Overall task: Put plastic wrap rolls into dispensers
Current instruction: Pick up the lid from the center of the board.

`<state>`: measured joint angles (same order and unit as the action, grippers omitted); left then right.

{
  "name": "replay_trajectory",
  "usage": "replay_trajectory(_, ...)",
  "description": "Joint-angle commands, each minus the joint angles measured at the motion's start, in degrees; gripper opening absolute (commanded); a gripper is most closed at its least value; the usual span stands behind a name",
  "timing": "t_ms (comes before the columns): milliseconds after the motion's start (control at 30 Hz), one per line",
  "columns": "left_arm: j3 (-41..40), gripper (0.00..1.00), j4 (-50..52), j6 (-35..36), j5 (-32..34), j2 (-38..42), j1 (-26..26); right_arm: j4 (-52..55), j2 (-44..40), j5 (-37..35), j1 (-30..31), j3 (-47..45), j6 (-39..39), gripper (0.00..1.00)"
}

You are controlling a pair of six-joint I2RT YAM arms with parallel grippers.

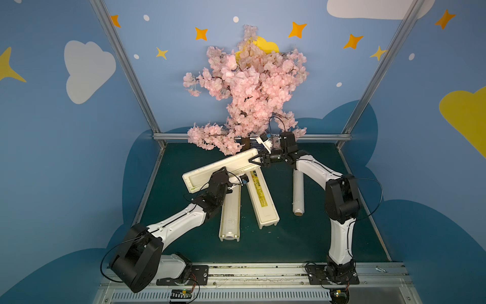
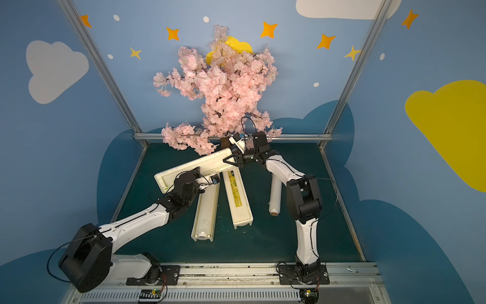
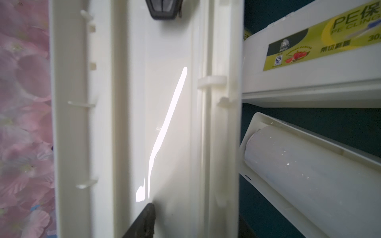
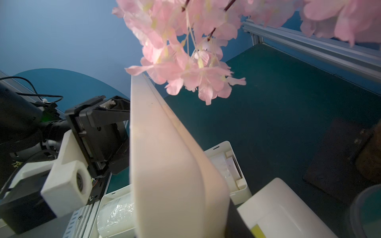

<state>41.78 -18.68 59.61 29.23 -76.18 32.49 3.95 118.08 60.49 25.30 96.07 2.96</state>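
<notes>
Two dispensers; two rolls, one loaded, one loose.

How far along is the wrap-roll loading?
Done: one translucent white film roll lies in the open cream plastic trough. In hand: right hand grips a long cream plastic shell, raised; left hand open. Left: second white film roll lies loose on the green mat; the yellow-labelled cream box looks shut.

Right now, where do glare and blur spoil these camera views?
Left wrist view: a white glare streak burns out the inside of the lifted cream dispenser, and the pink blossoms are soft. Right wrist view: the same dispenser is close and blurred. Both top views: evenly lit, frame posts splayed.
</notes>
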Motion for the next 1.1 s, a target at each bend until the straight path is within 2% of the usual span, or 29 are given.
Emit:
replay_trajectory(0, 2.6, 0.63, 4.7, -5.2, -0.7, 0.1, -0.5, -3.6, -2.3, 1.3, 0.1, -0.9, -1.6, 0.18)
replay_trajectory(100, 6.5, 0.65, 15.2, -12.8, -3.9, 2.4, -0.8, -8.2, -4.1, -1.1, 0.0, -3.8, -2.7, 0.18)
replay_trajectory(133, 7.7, 0.69, 18.9, -15.5, -5.6, 3.6, -0.8, -9.2, -4.7, -2.1, -0.1, -4.7, -2.7, 0.18)
replay_trajectory(233, 11.0, 0.73, 29.0, -24.7, -13.2, 7.2, -1.5, -12.5, -7.2, -6.2, -0.1, -7.8, -2.6, 0.17)
replay_trajectory(300, 12.7, 0.79, 33.5, -30.9, -15.8, 8.9, -2.1, -15.3, -9.0, -9.2, 0.0, -10.2, -2.8, 0.17)
replay_trajectory(400, 16.5, 0.8, 40.8, -41.8, -20.0, 9.9, -4.3, -19.7, -11.9, -13.5, 0.3, -14.1, -2.8, 0.17)
replay_trajectory(467, 18.7, 0.84, 44.5, -50.8, -23.6, 10.2, -6.8, -23.9, -14.4, -16.0, 0.8, -17.3, -2.5, 0.17)
replay_trajectory(700, 20.1, 0.85, 46.0, -80.7, -35.6, 10.8, -15.3, -31.6, -21.3, -30.4, 4.2, -27.6, 4.9, 0.16)
replay_trajectory(833, 19.6, 0.86, 43.8, -93.7, -40.4, 11.1, -16.1, -34.9, -23.5, -37.8, 6.7, -31.9, 8.8, 0.17)
replay_trajectory(967, 15.6, 0.9, 37.3, -102.9, -44.9, 13.8, -16.1, -36.2, -22.4, -43.2, 6.8, -33.1, 6.4, 0.17)
replay_trajectory(1067, 14.8, 0.91, 38.0, -105.1, -44.9, 14.7, -16.1, -39.5, -22.0, -45.3, 6.4, -34.3, 3.5, 0.16)
